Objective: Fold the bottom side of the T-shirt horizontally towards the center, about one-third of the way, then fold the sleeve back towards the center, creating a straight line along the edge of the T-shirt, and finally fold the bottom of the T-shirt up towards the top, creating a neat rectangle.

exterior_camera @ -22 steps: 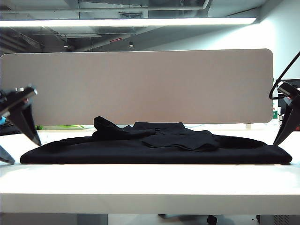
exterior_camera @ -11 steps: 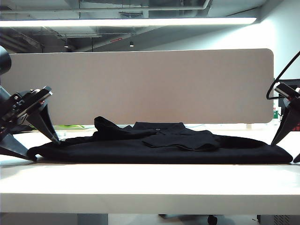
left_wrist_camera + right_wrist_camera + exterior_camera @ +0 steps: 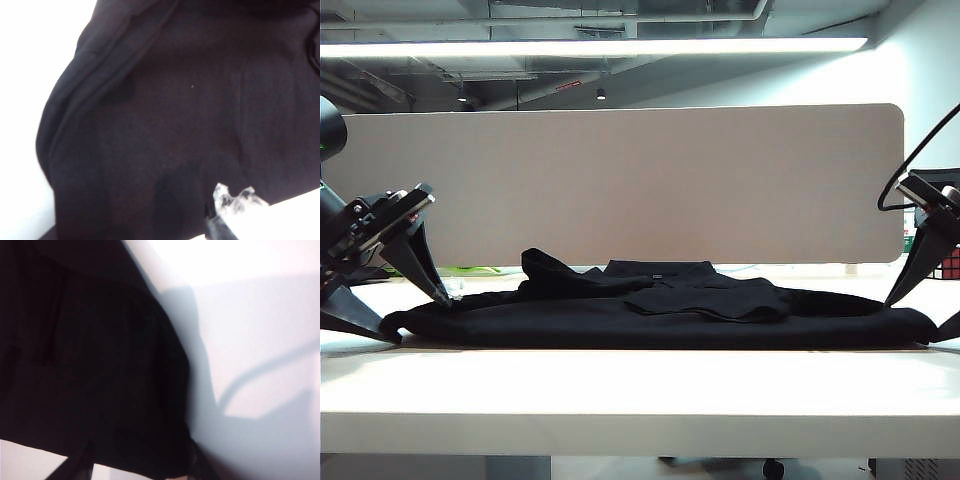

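The black T-shirt (image 3: 660, 312) lies flat across the white table (image 3: 640, 385). The left gripper (image 3: 405, 318) straddles its left end, jaws spread. The right gripper (image 3: 925, 318) straddles its right end, jaws apart.

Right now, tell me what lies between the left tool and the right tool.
Exterior view: only the T-shirt stretches across the table from the left tool to the right tool.
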{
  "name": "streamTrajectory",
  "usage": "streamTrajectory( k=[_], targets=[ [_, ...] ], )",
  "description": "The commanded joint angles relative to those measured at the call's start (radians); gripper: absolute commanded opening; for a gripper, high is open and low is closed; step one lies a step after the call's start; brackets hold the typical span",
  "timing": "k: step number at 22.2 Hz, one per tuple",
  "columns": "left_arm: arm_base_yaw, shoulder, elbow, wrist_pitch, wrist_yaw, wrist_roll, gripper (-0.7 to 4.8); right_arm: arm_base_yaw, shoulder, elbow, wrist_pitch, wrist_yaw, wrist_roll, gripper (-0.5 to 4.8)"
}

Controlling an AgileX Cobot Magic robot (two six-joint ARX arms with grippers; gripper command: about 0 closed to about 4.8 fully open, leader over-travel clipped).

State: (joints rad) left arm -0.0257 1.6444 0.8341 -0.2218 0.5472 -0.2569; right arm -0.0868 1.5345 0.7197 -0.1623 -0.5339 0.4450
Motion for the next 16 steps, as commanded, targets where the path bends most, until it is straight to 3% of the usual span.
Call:
streamTrajectory(
  k=[1, 3, 5, 7, 11, 16],
  targets=[
    [-0.003, 0.014, -0.012, -0.053, -0.027, -0.005, 3.04, 0.010, 0.005, 0.002, 0.022, 0.002, 0.001, 2.37],
    [-0.003, 0.014, -0.012, -0.053, -0.024, -0.005, 2.47, 0.023, 0.016, 0.002, 0.034, 0.004, 0.001, 1.54],
    [-0.003, 0.014, -0.012, -0.043, 0.014, -0.005, 0.87, 0.035, 0.022, 0.002, 0.048, 0.012, 0.000, 0.76],
    [-0.003, 0.014, -0.012, -0.009, 0.027, -0.005, -0.07, 0.035, 0.022, 0.002, 0.084, 0.015, 0.001, -0.09],
    [-0.002, 0.012, -0.012, 0.000, 0.063, -0.005, -0.06, 0.032, 0.020, 0.003, 0.064, -0.005, -0.008, -0.08],
    [-0.001, -0.090, -0.015, -0.204, 0.009, 0.081, -0.06, 0.034, -0.092, 0.000, -0.121, -0.026, -0.121, -0.08]
  ],
)
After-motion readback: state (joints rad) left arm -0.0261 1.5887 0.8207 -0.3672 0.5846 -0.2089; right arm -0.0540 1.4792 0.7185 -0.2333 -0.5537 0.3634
